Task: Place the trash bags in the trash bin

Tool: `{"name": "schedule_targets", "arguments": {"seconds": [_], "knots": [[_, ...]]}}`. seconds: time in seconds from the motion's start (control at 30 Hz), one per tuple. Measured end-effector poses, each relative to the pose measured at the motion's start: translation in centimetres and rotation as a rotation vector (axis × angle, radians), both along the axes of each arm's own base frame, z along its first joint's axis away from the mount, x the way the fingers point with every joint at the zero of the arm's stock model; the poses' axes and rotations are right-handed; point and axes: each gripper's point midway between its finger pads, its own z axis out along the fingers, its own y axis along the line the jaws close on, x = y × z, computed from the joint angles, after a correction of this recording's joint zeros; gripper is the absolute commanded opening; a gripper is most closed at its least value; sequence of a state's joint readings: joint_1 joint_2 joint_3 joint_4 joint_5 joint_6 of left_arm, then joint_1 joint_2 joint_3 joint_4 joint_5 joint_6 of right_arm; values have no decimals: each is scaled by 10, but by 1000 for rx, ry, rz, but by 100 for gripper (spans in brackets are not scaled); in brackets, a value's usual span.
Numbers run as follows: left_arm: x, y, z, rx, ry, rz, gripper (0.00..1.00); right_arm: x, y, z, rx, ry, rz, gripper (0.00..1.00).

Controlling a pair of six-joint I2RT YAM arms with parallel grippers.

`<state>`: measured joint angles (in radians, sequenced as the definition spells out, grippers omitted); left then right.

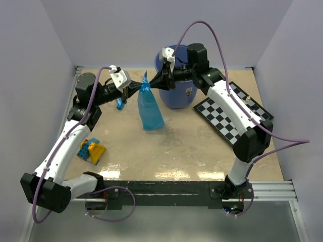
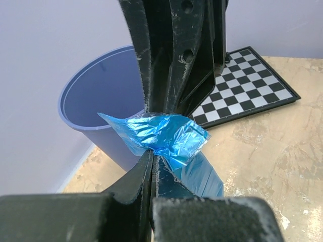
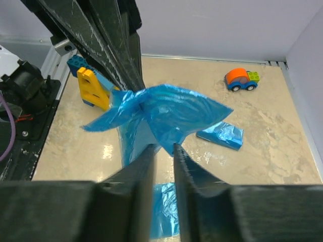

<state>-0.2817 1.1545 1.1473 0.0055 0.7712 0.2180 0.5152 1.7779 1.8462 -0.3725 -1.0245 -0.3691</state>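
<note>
One trash bag [image 1: 150, 108], thin bright-blue film, hangs upright with its lower end in the air above the table. My left gripper [image 1: 138, 88] is shut on the bag's bunched top [image 2: 166, 136] from the left. My right gripper [image 1: 154, 83] faces it from the right. Its jaws [image 3: 164, 147] stand a little apart at the crumpled top [image 3: 166, 113], with a gap showing between them. The trash bin [image 1: 176, 80], a round blue bucket, stands just behind my right gripper and also shows in the left wrist view [image 2: 101, 96]. A second folded trash bag [image 3: 220, 135] lies flat on the table.
A chessboard [image 1: 232, 113] lies right of the bin. Yellow and blue toy blocks [image 1: 92, 150] sit at the front left. A small toy car [image 3: 241, 79] stands near the back wall by the left arm. Walls close in the table on three sides.
</note>
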Motion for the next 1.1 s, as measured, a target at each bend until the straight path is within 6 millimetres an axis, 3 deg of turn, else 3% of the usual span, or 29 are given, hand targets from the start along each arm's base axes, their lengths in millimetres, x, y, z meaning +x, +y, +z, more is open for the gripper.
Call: {"name": "schedule_targets", "arguments": {"seconds": [0.27, 0.53, 0.8, 1.1], "knots": [[6, -4, -10, 7, 29, -14, 0, -12, 15, 34, 68, -40, 64, 36], [7, -4, -12, 8, 33, -15, 0, -28, 27, 35, 78, -30, 118, 36], [7, -4, -12, 9, 31, -13, 0, -19, 23, 35, 74, -33, 81, 39], [7, -4, -12, 10, 33, -11, 0, -7, 4, 56, 103, -60, 16, 41]]}}
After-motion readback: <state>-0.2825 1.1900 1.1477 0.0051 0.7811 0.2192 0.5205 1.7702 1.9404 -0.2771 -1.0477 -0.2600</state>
